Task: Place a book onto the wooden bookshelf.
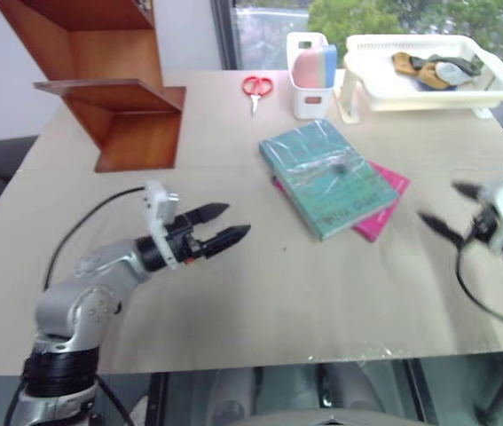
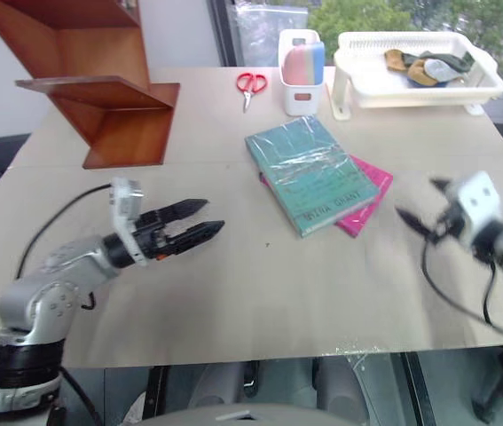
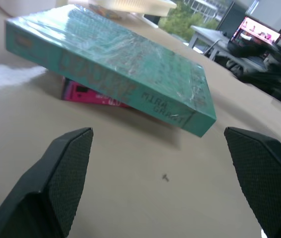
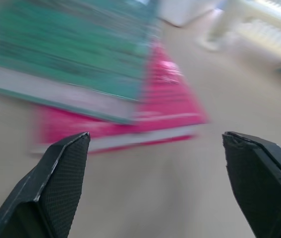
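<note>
Two grippers wide and empty: left gripper [image 1: 223, 224] near-left, right gripper [image 1: 453, 213] near-right | book [image 1: 331, 176] lies flat mid-table between them, on top of pink book [image 1: 382, 206] | wooden bookshelf [image 1: 109, 84] far-left, well apart | progress: book not grasped; pick-up and placing remain

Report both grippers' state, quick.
Left gripper: open, holding nothing.
Right gripper: open, holding nothing, facing the book.
</note>
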Action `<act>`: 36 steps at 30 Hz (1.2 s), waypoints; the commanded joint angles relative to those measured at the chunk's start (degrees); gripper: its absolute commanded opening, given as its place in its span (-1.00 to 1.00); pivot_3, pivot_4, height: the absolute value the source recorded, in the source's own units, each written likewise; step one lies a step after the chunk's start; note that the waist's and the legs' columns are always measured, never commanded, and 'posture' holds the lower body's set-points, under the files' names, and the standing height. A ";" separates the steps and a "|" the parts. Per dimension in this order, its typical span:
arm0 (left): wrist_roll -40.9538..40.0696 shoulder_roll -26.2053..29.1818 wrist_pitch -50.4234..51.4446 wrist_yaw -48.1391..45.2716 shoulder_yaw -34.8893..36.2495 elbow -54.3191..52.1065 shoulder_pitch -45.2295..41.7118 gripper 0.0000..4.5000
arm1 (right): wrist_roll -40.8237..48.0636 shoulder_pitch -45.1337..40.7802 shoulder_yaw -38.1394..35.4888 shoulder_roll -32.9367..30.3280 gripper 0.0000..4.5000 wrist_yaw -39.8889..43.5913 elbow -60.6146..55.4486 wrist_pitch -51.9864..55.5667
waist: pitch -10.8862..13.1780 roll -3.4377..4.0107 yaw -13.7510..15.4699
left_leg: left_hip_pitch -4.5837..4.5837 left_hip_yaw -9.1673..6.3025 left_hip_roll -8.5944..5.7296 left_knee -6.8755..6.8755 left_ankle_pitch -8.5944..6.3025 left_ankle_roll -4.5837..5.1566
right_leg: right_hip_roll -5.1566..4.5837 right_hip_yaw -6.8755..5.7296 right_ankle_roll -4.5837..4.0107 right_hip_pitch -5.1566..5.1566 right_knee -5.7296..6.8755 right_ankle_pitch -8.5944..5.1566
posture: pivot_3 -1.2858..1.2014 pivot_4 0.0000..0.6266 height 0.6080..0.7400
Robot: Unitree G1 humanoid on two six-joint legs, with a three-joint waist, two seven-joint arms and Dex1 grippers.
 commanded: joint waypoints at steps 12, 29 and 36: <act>-5.27 -18.98 16.20 14.10 0.41 28.16 -19.58 1.00 | 1.98 2.49 6.06 3.81 0.98 -15.87 -19.45 7.51 | -0.16 -0.46 0.52 | -0.11 -0.20 -0.01 0.87 -0.07 0.16 | 0.17 0.05 0.18 0.28 -0.02 0.22 | 0.03 -0.52 1.00; -2.84 -26.40 12.68 11.72 5.64 47.17 -31.34 1.00 | -0.94 13.20 2.07 4.93 0.98 -13.58 -25.81 1.87 | -0.17 -0.44 1.35 | -0.89 -0.68 -0.04 1.05 -0.09 0.18 | 0.27 -0.36 0.23 -0.17 -0.10 0.23 | 0.03 -0.52 1.00; -2.98 -27.84 12.64 13.64 8.97 51.69 -33.71 1.00 | -3.54 18.21 -1.74 5.61 0.98 -11.27 -25.26 -2.00 | -0.18 -0.43 1.43 | -0.91 -0.77 -0.05 1.07 -0.09 0.18 | 0.26 -0.46 0.22 -0.14 -0.09 0.23 | 0.03 -0.52 1.00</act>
